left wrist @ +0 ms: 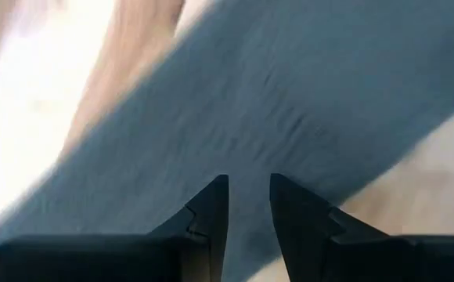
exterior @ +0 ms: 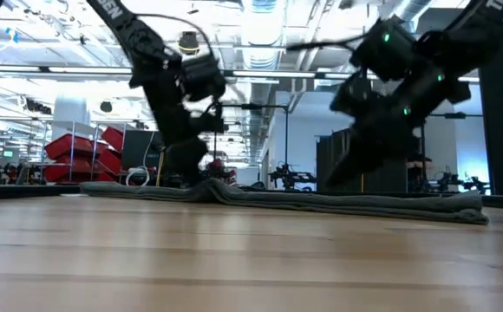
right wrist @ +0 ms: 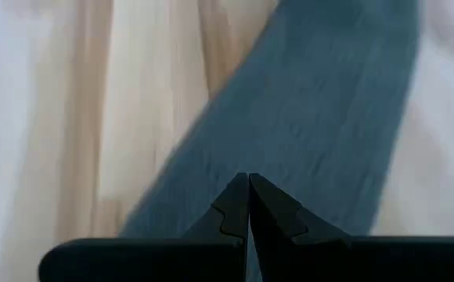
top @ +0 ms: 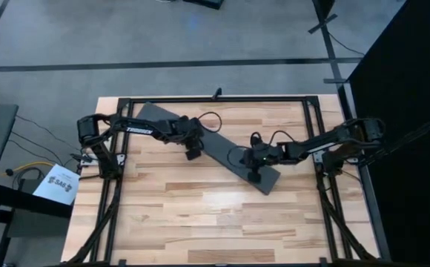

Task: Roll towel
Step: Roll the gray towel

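The towel (top: 207, 144) is a long dark grey strip lying flat and slantwise on the wooden table, from the far left toward the middle right. In the low view the towel (exterior: 321, 204) has a small hump near its left part. My left gripper (top: 193, 153) points down over the strip's near long edge, fingers a little apart (left wrist: 249, 188). My right gripper (top: 253, 176) is shut (right wrist: 249, 182) with nothing between its fingers. It hangs over the strip's near right end, and the low view shows it raised above the cloth. My left gripper comes at the towel from above, its open fingers (left wrist: 211, 211) over the cloth (left wrist: 290, 94) near the hump (exterior: 208, 186). I cannot tell whether the fingertips touch the cloth.
A black metal frame (top: 215, 99) runs along the table's far, left and right sides. A paper sheet (top: 55, 184) lies on a stand off the left edge. Bare wood (top: 215, 222) fills the near half of the table.
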### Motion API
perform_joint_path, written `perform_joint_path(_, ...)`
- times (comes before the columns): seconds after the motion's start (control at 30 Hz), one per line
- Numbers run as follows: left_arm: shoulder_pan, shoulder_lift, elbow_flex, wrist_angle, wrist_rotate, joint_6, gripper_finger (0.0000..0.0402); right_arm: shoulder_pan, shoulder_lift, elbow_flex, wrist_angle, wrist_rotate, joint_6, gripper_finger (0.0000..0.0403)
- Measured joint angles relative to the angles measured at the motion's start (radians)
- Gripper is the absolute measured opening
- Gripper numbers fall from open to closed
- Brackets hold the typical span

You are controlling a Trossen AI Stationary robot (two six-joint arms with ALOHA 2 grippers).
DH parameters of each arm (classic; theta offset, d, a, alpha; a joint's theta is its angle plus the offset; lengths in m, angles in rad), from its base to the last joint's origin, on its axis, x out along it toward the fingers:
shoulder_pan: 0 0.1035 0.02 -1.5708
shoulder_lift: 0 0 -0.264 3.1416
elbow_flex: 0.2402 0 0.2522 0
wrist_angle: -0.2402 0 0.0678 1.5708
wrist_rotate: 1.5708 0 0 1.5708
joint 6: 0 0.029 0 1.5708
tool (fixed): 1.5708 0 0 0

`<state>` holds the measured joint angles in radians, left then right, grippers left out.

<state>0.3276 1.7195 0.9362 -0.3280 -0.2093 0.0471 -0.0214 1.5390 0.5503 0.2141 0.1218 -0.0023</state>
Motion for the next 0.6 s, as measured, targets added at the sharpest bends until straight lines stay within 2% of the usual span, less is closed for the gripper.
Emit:
perform_joint_path(0.17, 0.087, -0.004, -0.074, 0.049, 0.003, 0.016, 0.0082, 0.016, 0.052, 0.005, -0.096, -0.05, 0.003, 0.0)
perform_joint_path(0.33, 0.114, -0.006, -0.133, 0.103, 0.089, 0.054, 0.0081, 0.027, 0.023, 0.007, -0.199, -0.053, 0.016, 0.0)
perform_joint_path(0.43, 0.099, -0.005, -0.141, 0.13, 0.152, 0.058, 0.0081, 0.026, -0.045, -0.002, -0.255, -0.079, -0.029, 0.0)
perform_joint_path(0.6, 0.044, -0.018, -0.144, 0.186, 0.265, 0.061, 0.0082, 0.003, -0.231, -0.002, -0.378, -0.093, -0.106, 0.0)
